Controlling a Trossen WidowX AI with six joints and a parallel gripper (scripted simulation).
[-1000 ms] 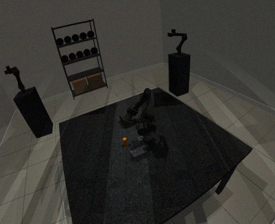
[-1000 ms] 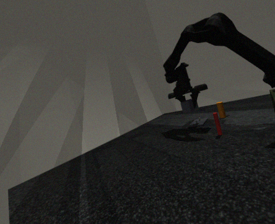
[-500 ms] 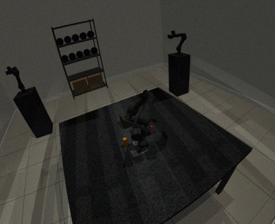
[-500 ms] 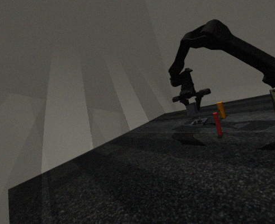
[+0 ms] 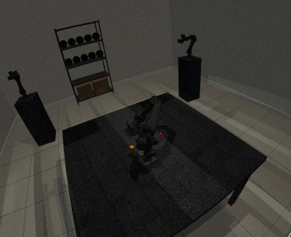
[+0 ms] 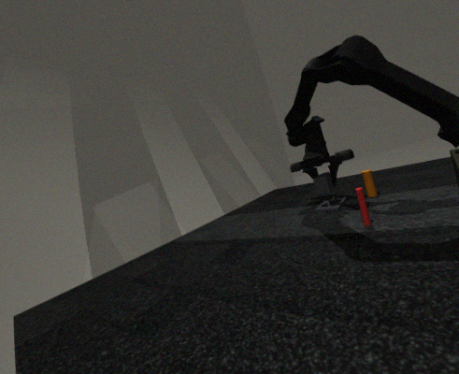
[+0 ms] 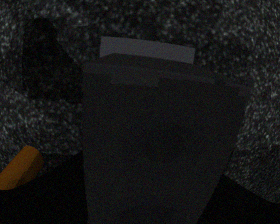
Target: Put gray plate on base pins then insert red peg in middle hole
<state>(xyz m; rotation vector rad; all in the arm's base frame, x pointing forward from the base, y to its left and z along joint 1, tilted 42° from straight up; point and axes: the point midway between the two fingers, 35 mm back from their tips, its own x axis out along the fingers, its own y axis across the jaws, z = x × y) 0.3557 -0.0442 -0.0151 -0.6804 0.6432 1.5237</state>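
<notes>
while the gripper (image 6: 322, 172) clamps it, the gray plate (image 7: 156, 153) looks pale

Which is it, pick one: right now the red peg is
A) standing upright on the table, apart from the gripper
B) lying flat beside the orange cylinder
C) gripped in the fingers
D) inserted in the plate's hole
A: the red peg stands upright on the table, while the gripper is shut on the gray plate.

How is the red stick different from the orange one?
The red peg is thin and tall; the orange peg is fatter and shorter. In the exterior view the red peg leans a little, while the orange peg stands straighter. From above, the red peg and the orange peg stand on opposite sides of the arm. Both stand free on the dark table, untouched by the gripper.
</notes>
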